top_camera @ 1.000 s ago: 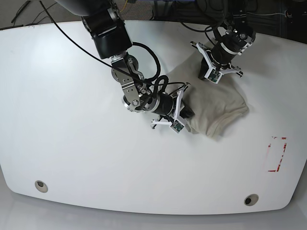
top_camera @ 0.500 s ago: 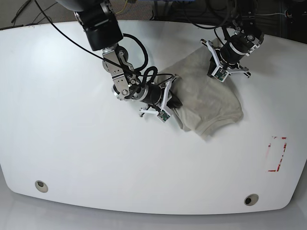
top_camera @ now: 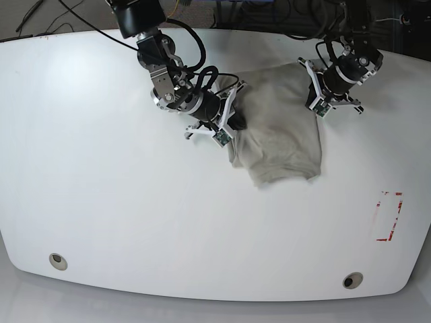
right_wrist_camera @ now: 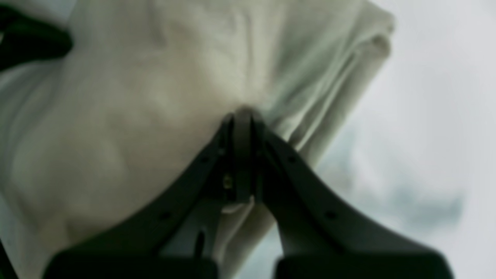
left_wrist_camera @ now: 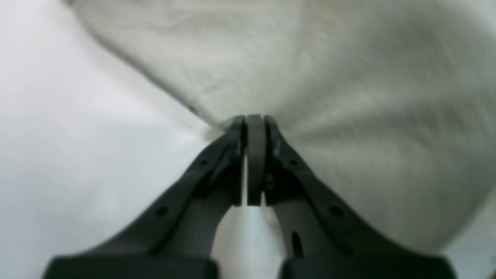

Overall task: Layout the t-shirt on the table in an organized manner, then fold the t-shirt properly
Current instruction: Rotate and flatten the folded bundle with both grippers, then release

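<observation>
As the right arm has drawn back toward the far edge of the table (top_camera: 101, 202) and the left has moved sideways since the earlier frames, the t-shirt (top_camera: 279, 138) has travelled with them, and it now lies further up the base view. The cloth is also stretched more squarely between the two grippers, and its lower hem hangs nearer the viewer as a rounded flap.

The right gripper (top_camera: 236, 123) has moved up and to the left in the base view. The left gripper (top_camera: 314, 94) has shifted to the right.

Other items on the tabletop:
- A red tape rectangle (top_camera: 389, 217) lies near the right edge, well apart from the shirt.
- Two round grommet holes sit near the front edge, one at the left (top_camera: 58, 260) and one at the right (top_camera: 351, 280).
- Dark cables run behind the far edge. Nothing lies between the shirt and the grippers.

Arm pose:
- The right arm reaches in from the upper left of the base view, with its wrist angled down toward the shirt's left edge.
- The left arm comes in from the upper right and points at the shirt's right edge.
- Both wrist views are blurred, yet each shows the jaws pressed together with fabric pinched at the tips: right gripper (right_wrist_camera: 243, 116), left gripper (left_wrist_camera: 254, 122).
</observation>
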